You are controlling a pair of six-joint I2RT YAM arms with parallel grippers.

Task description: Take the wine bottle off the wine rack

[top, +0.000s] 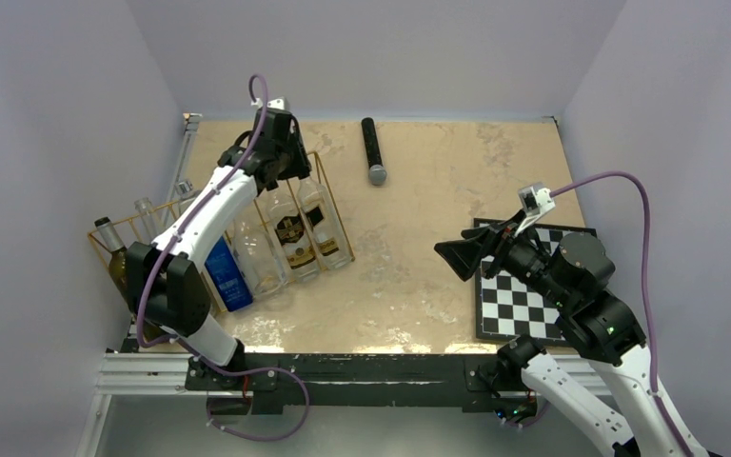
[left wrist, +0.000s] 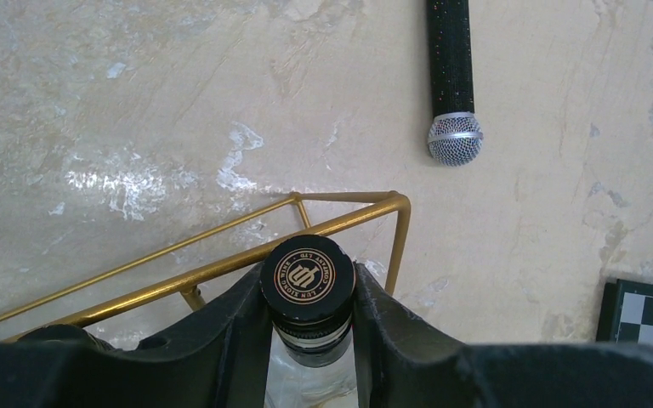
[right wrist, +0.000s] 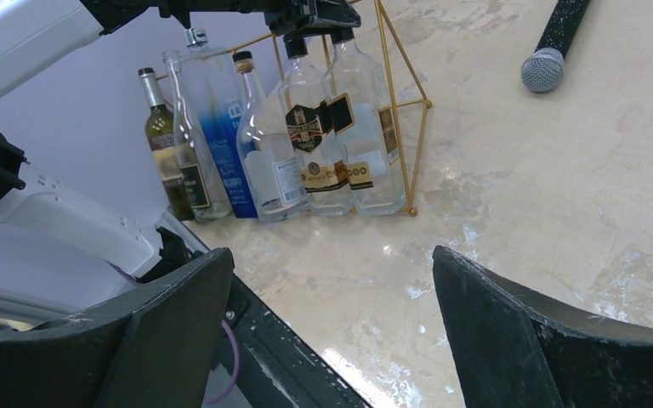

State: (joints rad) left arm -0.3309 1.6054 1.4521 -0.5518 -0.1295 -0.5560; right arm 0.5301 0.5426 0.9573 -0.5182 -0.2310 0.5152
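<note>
The wine rack (top: pixel 335 205) is a gold wire frame at the table's left, holding several upright bottles. My left gripper (top: pixel 290 167) reaches down over the rack's right end and is shut on the neck of a clear wine bottle with a black, gold-printed cap (left wrist: pixel 308 276). In the left wrist view both fingers (left wrist: pixel 238 323) press against the neck just below the cap, with the rack's top bar (left wrist: pixel 221 268) right behind it. The bottle still stands inside the rack (right wrist: pixel 400 85). My right gripper (top: pixel 457 257) is open and empty above the table, its jaws wide apart (right wrist: pixel 332 272).
A black microphone (top: pixel 373 150) lies at the back middle of the table and also shows in the left wrist view (left wrist: pixel 452 76). A black-and-white chessboard (top: pixel 519 300) lies under my right arm. A blue bottle (top: pixel 227 276) and a dark green one (top: pixel 114 252) stand in the rack's left bays.
</note>
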